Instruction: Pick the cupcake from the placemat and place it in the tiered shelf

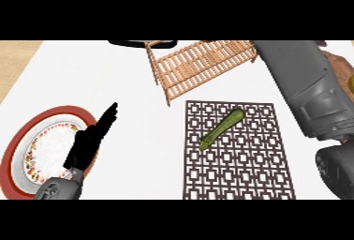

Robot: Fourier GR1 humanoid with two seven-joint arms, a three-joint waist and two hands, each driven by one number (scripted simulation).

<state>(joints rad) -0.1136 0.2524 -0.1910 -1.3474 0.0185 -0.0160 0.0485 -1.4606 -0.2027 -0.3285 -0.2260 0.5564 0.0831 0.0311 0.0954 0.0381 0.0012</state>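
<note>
I have one view, from my head, looking steeply down and close on the white worktop [138, 70]; my left forearm enters from its lower edge, the right one along its right edge.

A zucchini [221, 129] lies slanted on the upper left part of the placemat [239, 183], which rests on the bench [138, 75]. The tiered shelf [200, 65] stands just behind the placemat. A plate [41, 140] sits well left of the placemat, with the left hand [90, 140] over its right edge.
</note>
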